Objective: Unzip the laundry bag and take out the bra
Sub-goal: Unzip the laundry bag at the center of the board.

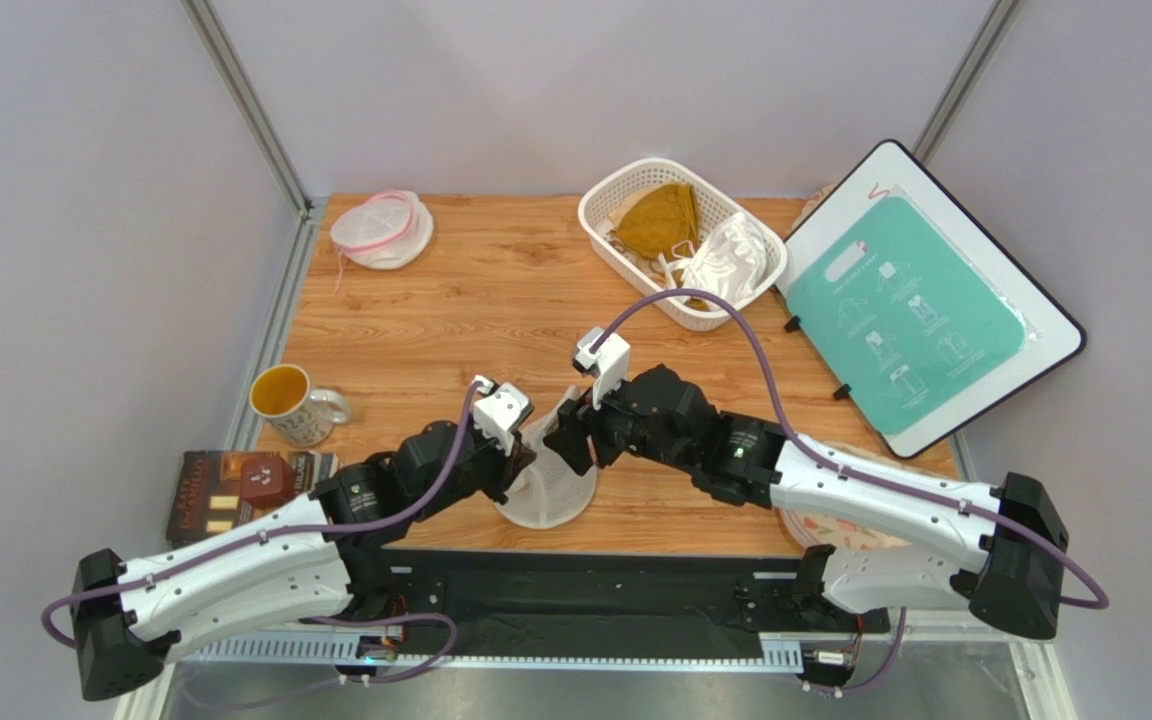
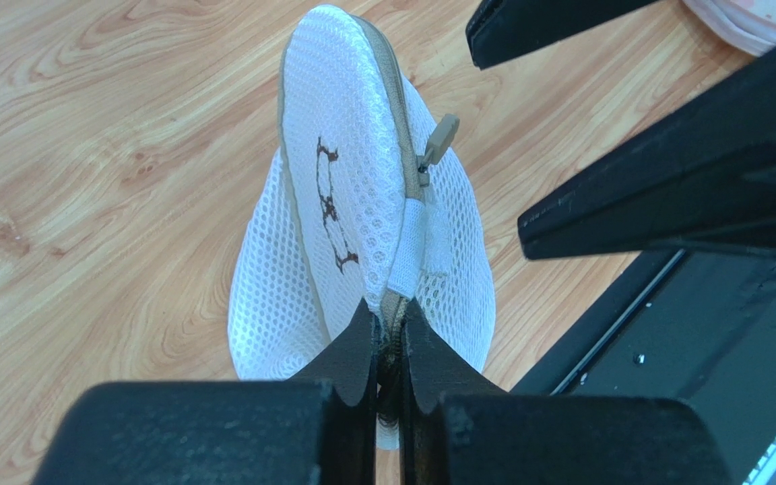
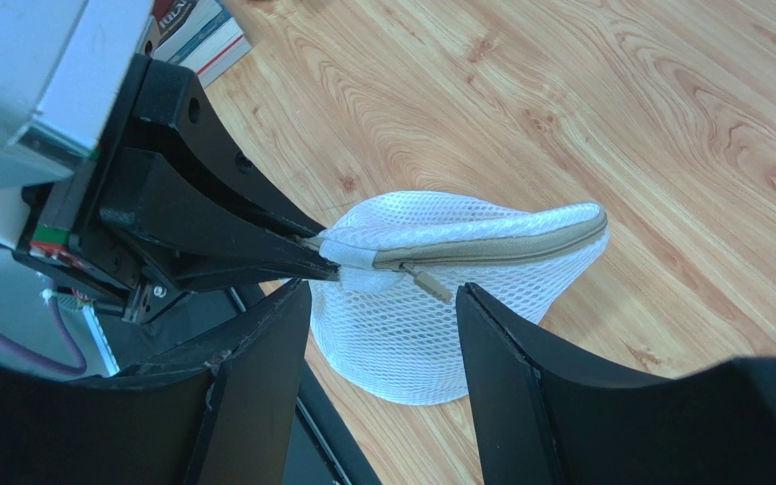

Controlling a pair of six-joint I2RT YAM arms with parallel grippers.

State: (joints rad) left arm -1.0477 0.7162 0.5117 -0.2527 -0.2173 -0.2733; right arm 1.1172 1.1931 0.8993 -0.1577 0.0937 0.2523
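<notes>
Left pincer (image 2: 390, 309) pinching laundry bag (image 2: 347, 152), right pincer (image 3: 384, 293) parted around zipper pull (image 3: 431, 285)

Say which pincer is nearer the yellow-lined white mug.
Left. The left pincer, shut on the white mesh laundry bag, sits right of the mug; the right pincer, open, is farther right.

white mesh laundry bag (image 2: 347, 131), tan zip trim (image 3: 493, 251), pale woodgrain table (image 2: 109, 152)

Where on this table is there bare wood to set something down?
Bare wood lies between the pink-rimmed pouch and the basket, and mid-table between the mug and the teal board. It is crowded at the front, where the left arm and right arm meet at the laundry bag.
</notes>
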